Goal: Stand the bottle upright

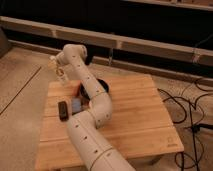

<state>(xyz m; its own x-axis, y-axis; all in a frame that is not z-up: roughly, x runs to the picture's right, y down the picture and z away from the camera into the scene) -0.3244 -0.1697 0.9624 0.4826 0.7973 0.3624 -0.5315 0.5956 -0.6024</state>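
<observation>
Camera view: a pale wooden table (pixel 140 115) stands on a speckled floor (pixel 20 85) before a dark wall with a long ledge (pixel 150 45). Cables (pixel 192 107) trail on the right. The claw (pixel 55 64) hangs over the table's far left corner, and I cannot tell its state. The clear bottle (pixel 61 78) is just beneath it. A black bowl (pixel 102 86) and a dark block (pixel 63 110) rest nearby.

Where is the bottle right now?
In the camera view, the bottle is at the far left corner of the wooden table. It sits just below the gripper and to the left of the black bowl.
</observation>
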